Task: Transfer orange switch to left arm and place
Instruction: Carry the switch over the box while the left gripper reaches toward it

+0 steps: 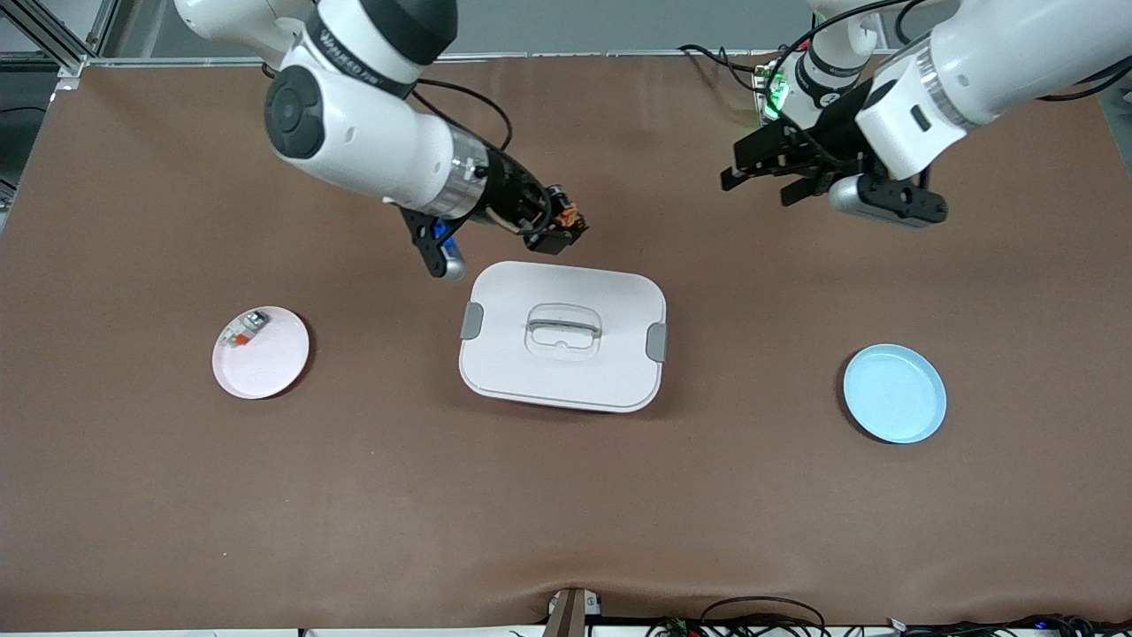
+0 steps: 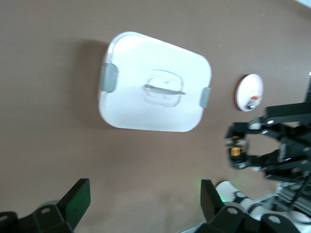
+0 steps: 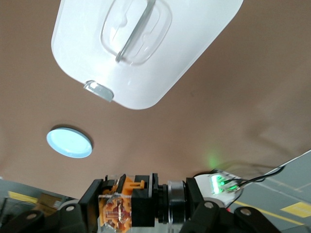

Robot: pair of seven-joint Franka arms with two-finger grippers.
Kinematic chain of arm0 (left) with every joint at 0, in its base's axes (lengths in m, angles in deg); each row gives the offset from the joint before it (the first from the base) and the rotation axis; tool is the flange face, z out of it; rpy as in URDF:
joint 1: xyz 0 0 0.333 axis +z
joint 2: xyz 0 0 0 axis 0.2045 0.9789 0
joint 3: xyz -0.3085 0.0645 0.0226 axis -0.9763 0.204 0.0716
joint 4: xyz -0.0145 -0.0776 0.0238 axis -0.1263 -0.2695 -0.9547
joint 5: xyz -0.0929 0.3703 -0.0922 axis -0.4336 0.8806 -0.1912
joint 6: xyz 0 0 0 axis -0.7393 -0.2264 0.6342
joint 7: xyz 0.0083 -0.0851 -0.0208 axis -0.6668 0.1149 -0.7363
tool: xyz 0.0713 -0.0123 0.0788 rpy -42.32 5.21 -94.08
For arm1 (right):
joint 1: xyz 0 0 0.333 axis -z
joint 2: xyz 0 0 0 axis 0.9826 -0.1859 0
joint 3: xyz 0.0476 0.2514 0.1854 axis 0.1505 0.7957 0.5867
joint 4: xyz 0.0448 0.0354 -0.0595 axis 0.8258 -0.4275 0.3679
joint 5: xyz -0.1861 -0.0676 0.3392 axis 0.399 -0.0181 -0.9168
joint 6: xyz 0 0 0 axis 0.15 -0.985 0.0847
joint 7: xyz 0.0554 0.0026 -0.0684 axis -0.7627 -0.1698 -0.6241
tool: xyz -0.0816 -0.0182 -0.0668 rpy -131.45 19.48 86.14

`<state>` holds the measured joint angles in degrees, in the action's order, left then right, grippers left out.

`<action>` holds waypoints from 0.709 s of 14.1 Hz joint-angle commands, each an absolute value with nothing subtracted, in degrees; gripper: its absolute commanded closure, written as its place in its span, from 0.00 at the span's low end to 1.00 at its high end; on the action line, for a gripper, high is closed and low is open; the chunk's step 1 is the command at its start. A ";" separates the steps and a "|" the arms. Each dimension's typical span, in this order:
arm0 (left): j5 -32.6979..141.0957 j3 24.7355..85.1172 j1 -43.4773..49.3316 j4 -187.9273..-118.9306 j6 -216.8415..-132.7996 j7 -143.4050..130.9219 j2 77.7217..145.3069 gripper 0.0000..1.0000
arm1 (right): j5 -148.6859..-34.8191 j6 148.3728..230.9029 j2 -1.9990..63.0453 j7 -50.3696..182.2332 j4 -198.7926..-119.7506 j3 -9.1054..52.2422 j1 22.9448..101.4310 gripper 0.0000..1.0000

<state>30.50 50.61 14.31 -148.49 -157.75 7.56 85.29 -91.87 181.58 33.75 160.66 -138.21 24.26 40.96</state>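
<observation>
Right gripper (image 1: 559, 228), hanging in the air just above the box (image 1: 562, 336) edge farthest from the front camera, is clenching the orange switch (image 1: 569, 215); the part is looking tiny, light and rigid, probably slippery plastic, so the receiving fingers should be pinching its exposed black end. Left gripper (image 1: 766, 177) is waiting with jaws spread, over bare table toward its own end. The box is standing between the pink plate (image 1: 261, 352), carrying a small white component (image 1: 243, 329), and the blue plate (image 1: 894, 393)
</observation>
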 commanded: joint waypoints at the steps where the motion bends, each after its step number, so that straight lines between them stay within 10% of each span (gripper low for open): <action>1: 25.33 50.14 14.79 -151.63 -160.48 6.91 83.34 0.00 | -92.96 184.83 31.40 166.04 -135.57 23.68 38.43 0.77; 10: 15.04 46.80 14.79 -161.73 -172.43 -3.81 83.17 0.17 | -94.28 190.12 30.08 171.86 -135.48 23.68 35.52 0.77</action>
